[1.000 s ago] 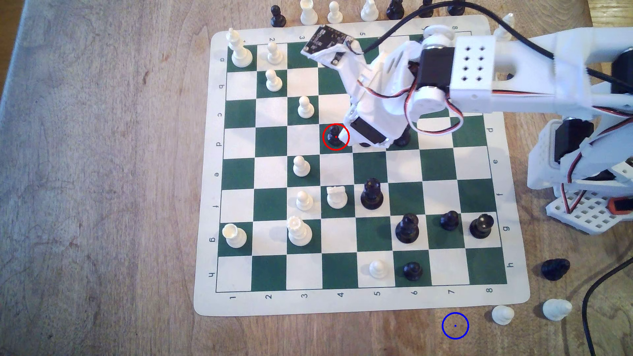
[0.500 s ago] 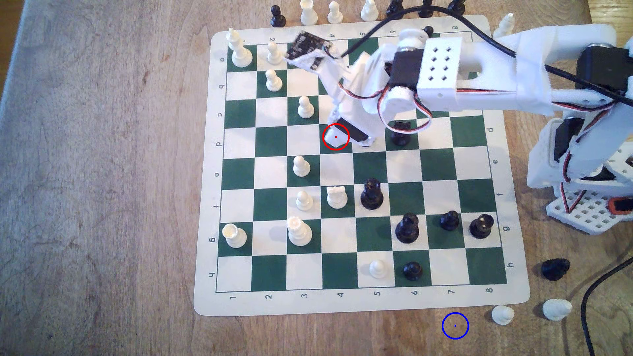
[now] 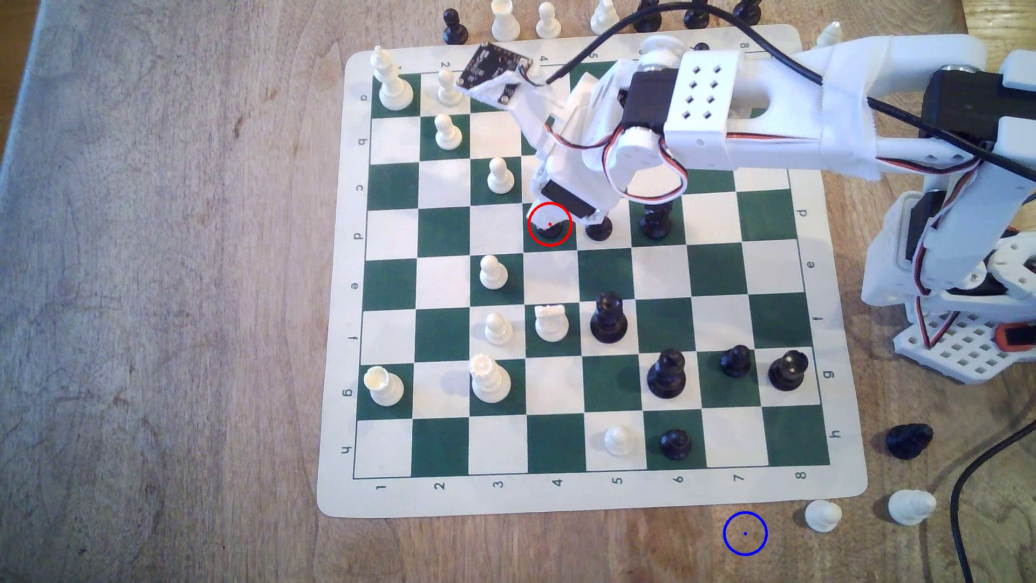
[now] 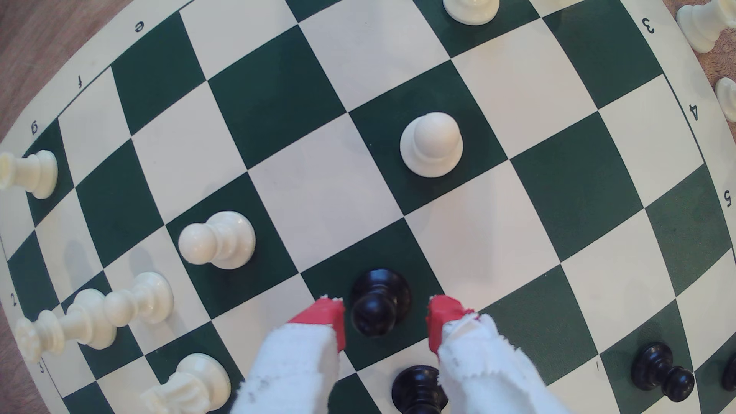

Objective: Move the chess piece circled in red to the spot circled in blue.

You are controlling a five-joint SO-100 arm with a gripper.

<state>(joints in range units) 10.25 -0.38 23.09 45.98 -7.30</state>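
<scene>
black pawn (image 4: 378, 304) stands on its dark square between the spread red tips of the gripper (image 4: 385, 318), neither touching. another black pawn (image 4: 418, 388) (just beside it) could get knocked if the closing tips drift.

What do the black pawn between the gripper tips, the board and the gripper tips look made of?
Black pawn: probably moulded plastic, glossy, with highlights on its head. Board: seemingly a thin flexible mat, matte, printed squares, rounded corners. Gripper fingertips: red, matte, possibly tape or rubber, above frayed white wrapping.
</scene>
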